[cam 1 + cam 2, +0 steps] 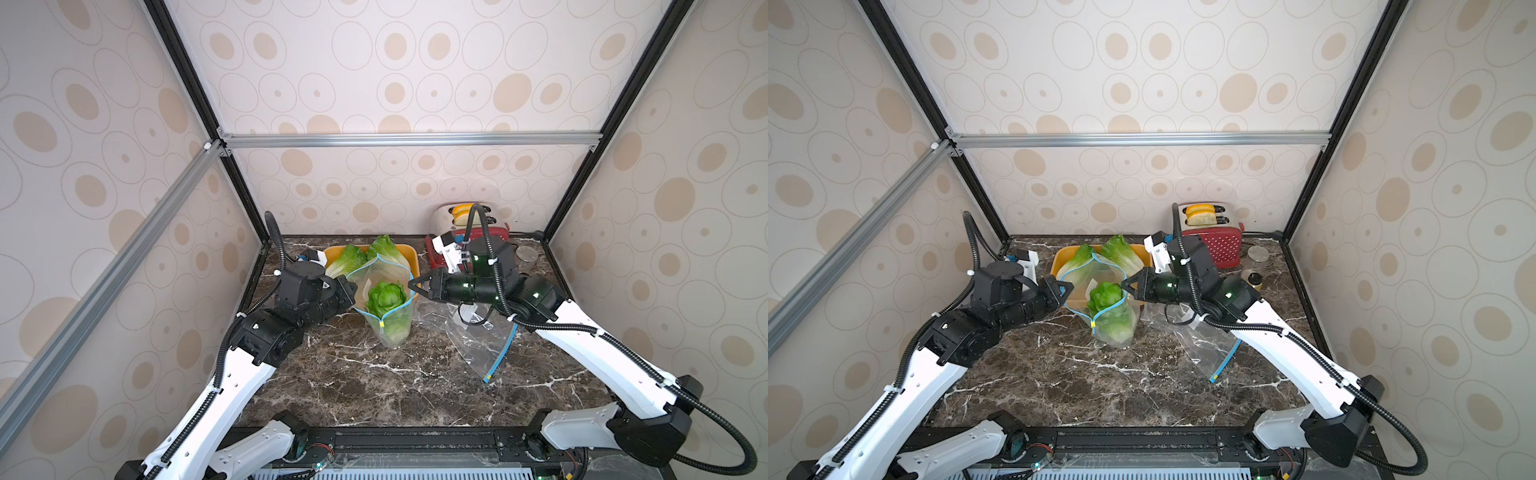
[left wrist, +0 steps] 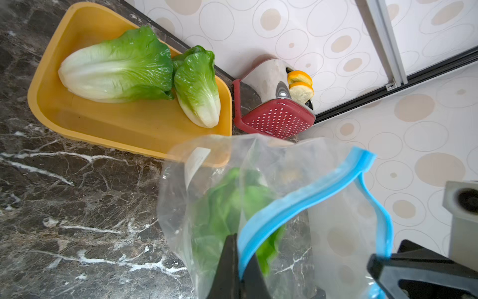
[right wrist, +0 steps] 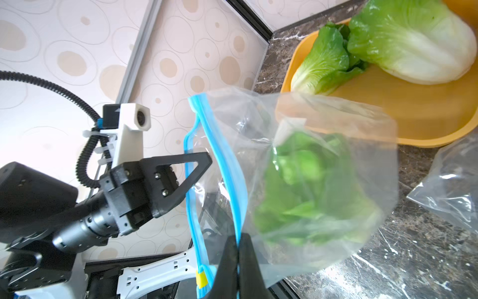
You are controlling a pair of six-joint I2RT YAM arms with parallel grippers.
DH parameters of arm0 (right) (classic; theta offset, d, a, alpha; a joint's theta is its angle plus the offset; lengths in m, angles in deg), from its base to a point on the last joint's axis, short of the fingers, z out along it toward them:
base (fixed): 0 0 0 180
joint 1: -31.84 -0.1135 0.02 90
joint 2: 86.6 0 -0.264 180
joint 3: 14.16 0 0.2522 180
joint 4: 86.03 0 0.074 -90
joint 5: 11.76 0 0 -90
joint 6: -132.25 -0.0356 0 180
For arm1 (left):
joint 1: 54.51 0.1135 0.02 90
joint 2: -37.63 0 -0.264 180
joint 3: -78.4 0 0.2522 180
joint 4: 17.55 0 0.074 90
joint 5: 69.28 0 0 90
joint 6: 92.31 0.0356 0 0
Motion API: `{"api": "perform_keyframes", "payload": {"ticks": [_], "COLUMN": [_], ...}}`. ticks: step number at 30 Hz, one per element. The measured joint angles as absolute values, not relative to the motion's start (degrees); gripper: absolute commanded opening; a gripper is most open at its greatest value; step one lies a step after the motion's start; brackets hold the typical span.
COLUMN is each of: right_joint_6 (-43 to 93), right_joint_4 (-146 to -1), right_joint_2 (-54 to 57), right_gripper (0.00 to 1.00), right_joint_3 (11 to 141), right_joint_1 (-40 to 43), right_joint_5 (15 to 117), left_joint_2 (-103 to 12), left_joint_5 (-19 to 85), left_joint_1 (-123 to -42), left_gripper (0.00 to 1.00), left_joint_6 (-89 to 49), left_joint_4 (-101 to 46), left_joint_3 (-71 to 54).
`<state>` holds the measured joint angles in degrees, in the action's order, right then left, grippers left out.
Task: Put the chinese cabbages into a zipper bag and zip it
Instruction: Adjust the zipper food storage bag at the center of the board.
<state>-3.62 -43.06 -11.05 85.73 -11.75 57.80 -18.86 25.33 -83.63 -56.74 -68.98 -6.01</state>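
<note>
Two arms reach inward; left hand [image 1: 354, 291], right hand [image 1: 412, 286] clenched on zipper bag [image 1: 397, 328] rim.

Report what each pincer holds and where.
Both hold the zipper bag by its blue zip rim: left pincer one side, right pincer opposite.

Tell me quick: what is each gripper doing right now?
Left gripper: shut on the blue rim of the zipper bag.
Right gripper: shut on the opposite side of that rim.
</note>
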Motion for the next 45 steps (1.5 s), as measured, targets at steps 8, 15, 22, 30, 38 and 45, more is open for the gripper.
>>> {"api": "perform_keyframes", "payload": {"ticks": [8,15,22,30,38,45], "right_joint_6": [-2.24,-2.24,-2.07,-2.94,-3.36,-2.75], "right_joint_4": [-40.11,-42.62,-47.19,-54.38,-57.66,-56.17], "right_joint_2": [-8.91,-3.99,1.47,11.29,15.66,16.38], "right_gripper": [0.00,0.00,0.02,0.03,0.02,0.12], "right_joint_3": [91.70,90.96,89.91,92.94,94.45,89.82], "right_joint_1": [-14.92,-16.67,-19.07,-21.50,-22.02,-19.40], "right_joint_5": [55.74,53.80,52.31,49.53,50.08,52.29], "left_joint_2": [-21.55,-19.15,-19.15,-24.61,-28.06,-28.13], "left_joint_5": [24.87,20.89,16.52,6.88,0.82,5.39], "left_joint_1": [-83.59,-83.07,-78.98,-78.21,-77.65,-77.65], "left_gripper": [0.00,0.00,0.00,0.00,0.00,0.00], "left_joint_6": [-54.64,-51.78,-47.21,-40.33,-36.13,-36.76], "left_joint_4": [-71.45,-77.63,-86.88,-97.92,-100.89,-95.08], "left_joint_3": [-14.77,-15.61,-15.76,-25.22,-30.27,-14.67]}}
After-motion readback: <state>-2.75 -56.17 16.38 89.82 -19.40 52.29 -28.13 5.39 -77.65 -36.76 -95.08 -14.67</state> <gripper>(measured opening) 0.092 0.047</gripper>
